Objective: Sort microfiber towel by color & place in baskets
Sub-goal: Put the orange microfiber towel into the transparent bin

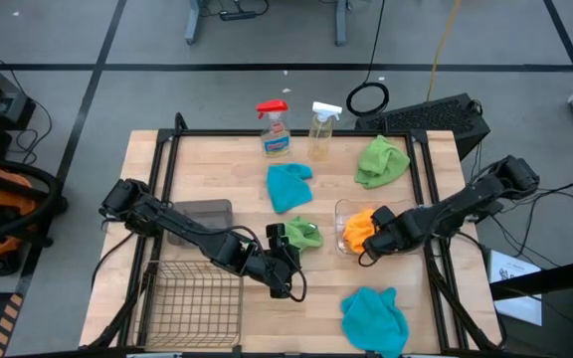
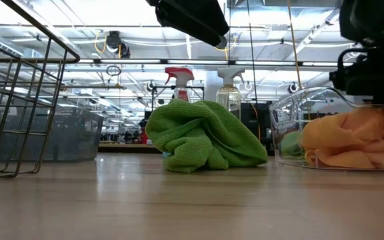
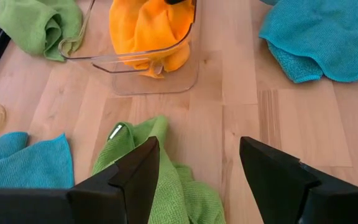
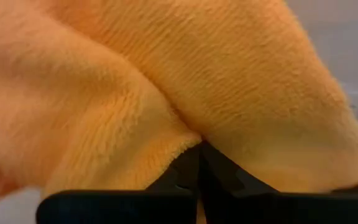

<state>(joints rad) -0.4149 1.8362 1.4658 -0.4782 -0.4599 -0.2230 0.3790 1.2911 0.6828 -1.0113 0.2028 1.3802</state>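
Note:
My right gripper [image 1: 371,239] is shut on a yellow-orange towel [image 1: 358,231] that lies in the clear tub [image 1: 340,211]. My left gripper [image 1: 286,267] hangs open well above the table, at the near side of a crumpled green towel [image 1: 303,234]; its fingers touch nothing. A second green towel [image 1: 381,161] lies near the table's far right corner. One teal towel [image 1: 288,186] lies at the middle and another [image 1: 374,318] at the near edge. The smoky grey tub [image 1: 204,217] and the wire basket [image 1: 192,298] stand on the left. My right gripper pinches a bulging fold of the yellow-orange towel [image 4: 185,134] between its two shut fingers [image 4: 166,180], coming from above and the table's right, slanting down into the tub. The towel [image 2: 359,140] rests inside the clear tub, bunched against its wall.
Two spray bottles [image 1: 275,127] [image 1: 323,129] stand at the far edge. Bare wood lies between the green towel and the near teal towel. The left arm stretches over the grey tub and the wire basket's far rim.

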